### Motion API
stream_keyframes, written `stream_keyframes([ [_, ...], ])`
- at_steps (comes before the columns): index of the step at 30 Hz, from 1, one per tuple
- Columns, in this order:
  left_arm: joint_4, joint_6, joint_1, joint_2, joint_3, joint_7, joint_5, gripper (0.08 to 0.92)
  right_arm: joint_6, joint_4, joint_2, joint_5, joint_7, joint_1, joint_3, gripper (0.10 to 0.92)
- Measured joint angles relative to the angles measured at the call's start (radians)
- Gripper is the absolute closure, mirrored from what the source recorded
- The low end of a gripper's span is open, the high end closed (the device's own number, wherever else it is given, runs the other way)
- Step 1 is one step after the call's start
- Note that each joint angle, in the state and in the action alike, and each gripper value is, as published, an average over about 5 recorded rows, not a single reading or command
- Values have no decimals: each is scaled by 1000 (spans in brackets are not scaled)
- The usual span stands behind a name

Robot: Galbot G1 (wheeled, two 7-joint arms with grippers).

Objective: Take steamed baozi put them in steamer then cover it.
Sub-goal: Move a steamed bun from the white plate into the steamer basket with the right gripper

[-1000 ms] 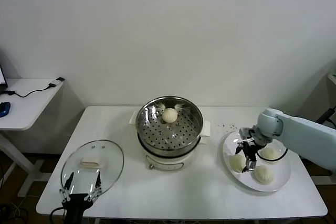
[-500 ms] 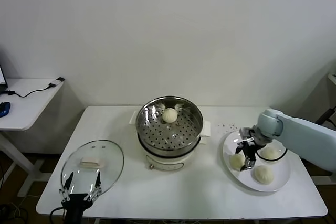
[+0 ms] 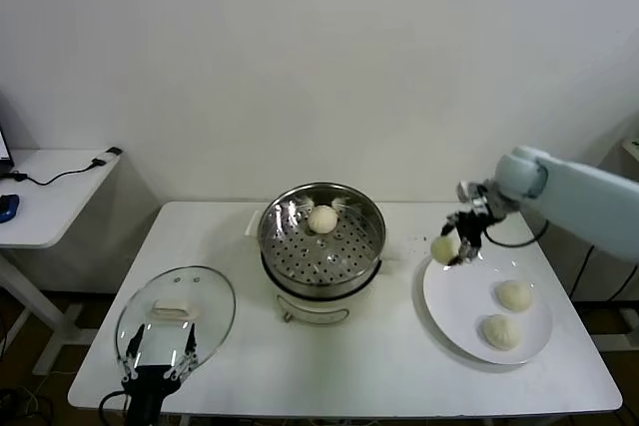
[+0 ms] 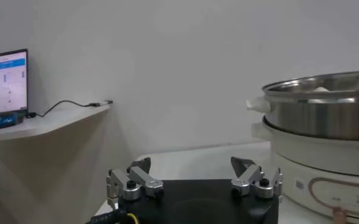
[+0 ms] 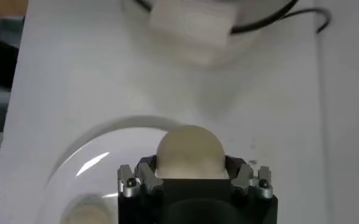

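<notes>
Four baozi show in the head view, and they are the smallest things on a white table (image 3: 379, 366) that fills the lower half of the frame. Largest on it is the steamer (image 3: 321, 236), low centre, open, with one baozi (image 3: 322, 218) lying at the far side of its perforated floor and most of that floor bare. Next in size is the white plate (image 3: 451, 318) at lower right, holding two baozi (image 3: 513, 294) on its right part with its left part bare. The cover (image 3: 176, 312) lies flat at lower left, well apart from the steamer. Behind its near edge, at the bottom of the frame, the left gripper (image 3: 157, 367) waits with its fingers spread apart and holding nothing. The right gripper (image 3: 451, 244), right of centre, is clamped on the fourth baozi (image 3: 444, 248), held in the air above the plate's upper left rim, between plate and steamer. In the right wrist view the bun (image 5: 190, 152) bulges out between the jaws. It looks light, soft and easily dented, so a gentle squeeze across its round sides seems right, sparing the pleated top. The steamer's raised metal rim is the edge to clear; the bare floor near the front gives ample room for a drop, and nothing stands in the path across.
</notes>
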Motion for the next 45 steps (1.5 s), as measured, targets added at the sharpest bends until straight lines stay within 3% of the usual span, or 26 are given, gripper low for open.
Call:
stream_keyframes([
  [10, -7, -6, 5, 8, 13, 3, 1, 177, -29, -103, 258, 189, 17, 123, -61, 304],
  [22, -18, -9, 9, 14, 10, 4, 6, 177, -52, -216, 527, 243, 42, 69, -66, 304],
  [45, 3, -19, 11, 9, 6, 2, -1, 177, -71, -209, 627, 196, 86, -82, -88, 299],
])
